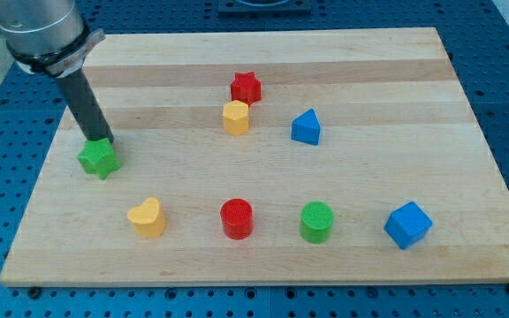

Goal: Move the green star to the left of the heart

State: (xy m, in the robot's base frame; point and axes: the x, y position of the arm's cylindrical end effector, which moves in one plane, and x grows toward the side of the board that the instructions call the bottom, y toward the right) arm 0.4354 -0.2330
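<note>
The green star lies near the board's left edge, about halfway down. The yellow heart lies below it and a little to the right, near the view's bottom. My tip stands at the star's upper edge, touching it or nearly so. The dark rod rises from there toward the view's top left.
A red star, a yellow hexagon and a blue triangular block sit in the upper middle. A red cylinder, a green cylinder and a blue cube line the bottom. The wooden board ends close to the star's left.
</note>
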